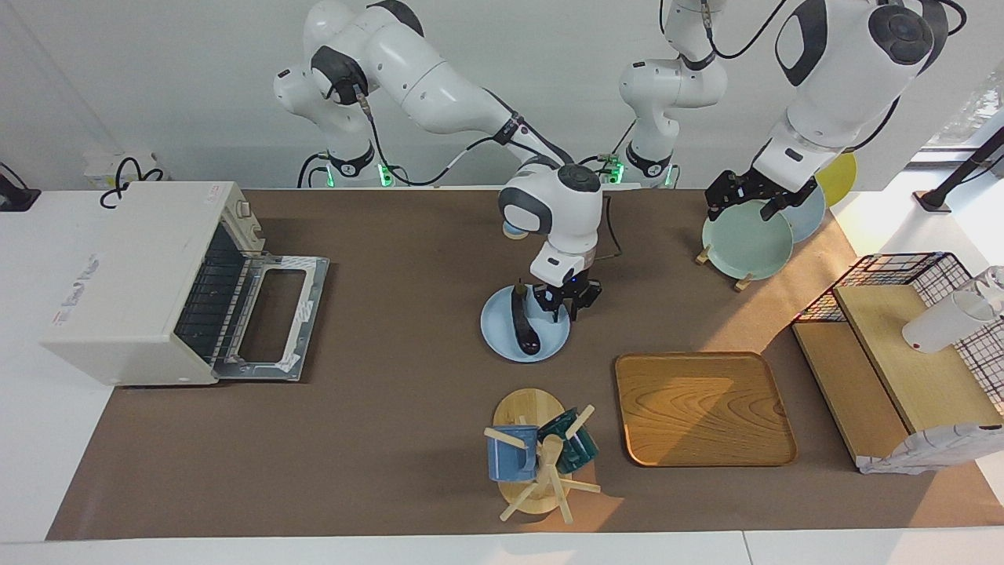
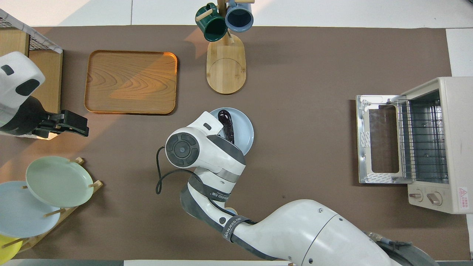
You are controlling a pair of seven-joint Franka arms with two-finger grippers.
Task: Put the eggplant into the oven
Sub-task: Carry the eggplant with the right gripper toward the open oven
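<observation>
The dark purple eggplant [image 1: 523,320] lies on a light blue plate [image 1: 549,345] in the middle of the table; it also shows in the overhead view [image 2: 226,125]. My right gripper [image 1: 566,308] is open, low over the plate, just beside the eggplant on the side toward the left arm's end, and holds nothing. In the overhead view the right arm's wrist hides this gripper. The off-white oven [image 1: 133,282] stands at the right arm's end of the table, its door [image 1: 274,322] dropped open and its wire rack [image 2: 421,142] showing. My left gripper [image 1: 743,210] waits open over the table between the plate rack and the wooden tray.
A wooden mug tree [image 1: 537,459] with a blue and a green mug and a wooden tray [image 1: 702,408] lie farther from the robots than the plate. A rack of plates [image 1: 749,243] and a wire basket with wooden boards [image 1: 902,345] stand at the left arm's end.
</observation>
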